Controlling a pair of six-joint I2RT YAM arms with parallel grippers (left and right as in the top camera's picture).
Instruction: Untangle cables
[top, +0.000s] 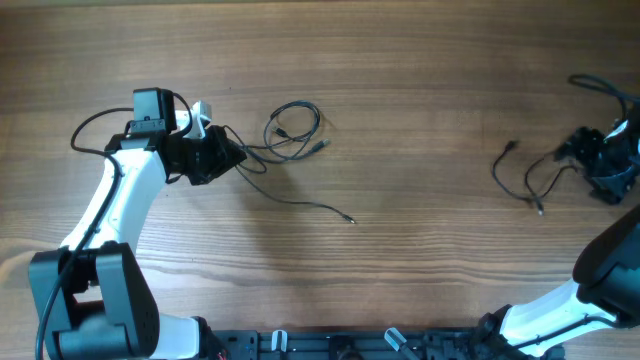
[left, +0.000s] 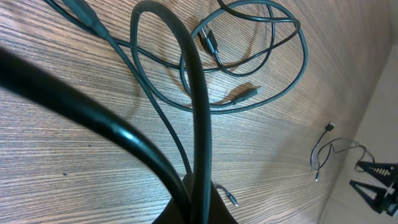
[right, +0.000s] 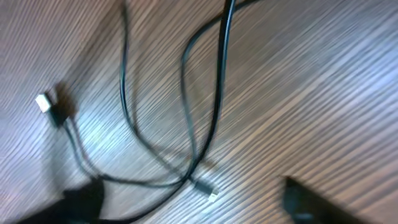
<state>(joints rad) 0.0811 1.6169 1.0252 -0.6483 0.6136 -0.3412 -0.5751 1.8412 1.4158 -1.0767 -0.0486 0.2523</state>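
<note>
A thin black cable lies coiled on the wood table, with a tail running to a plug. My left gripper sits at the coil's left end. In the left wrist view it is shut on black cable strands that rise from its tip toward the coil. A second black cable lies at the right beside my right gripper. In the blurred right wrist view my right gripper is open, its fingers wide apart over this cable, whose small plug lies between them.
A black USB plug ends one strand on the right. A white part of the arm sits behind the left gripper. The second cable and right gripper show far off in the left wrist view. The table edge is near the right gripper.
</note>
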